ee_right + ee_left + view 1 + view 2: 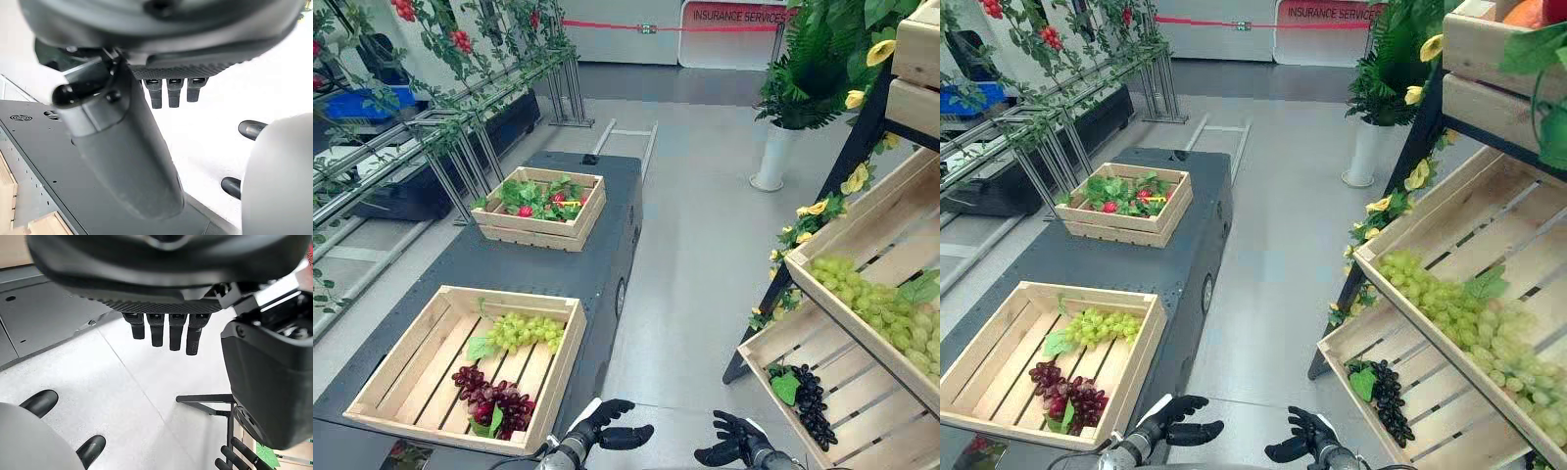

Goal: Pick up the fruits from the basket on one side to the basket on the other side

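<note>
On the dark table (597, 264) stands a near wooden crate (563, 362) holding a green grape bunch (524, 331) and a dark red grape bunch (494, 397). To the right, a slanted shelf carries a lower crate (783, 343) with black grapes (811, 397) and an upper crate (891, 235) with green grapes (871, 304). My left hand (607, 426) and right hand (732, 441) hover just above table height between table and shelf. Both are open and hold nothing. Straight fingers (166, 333) show in the left wrist view and fingers (168, 93) in the right wrist view.
A second crate (533, 230) with leaves and small red fruits sits at the table's far end. A white potted plant (775, 152) stands on the floor beyond the shelf. Leafy racks line the left side. Grey floor runs between table and shelf.
</note>
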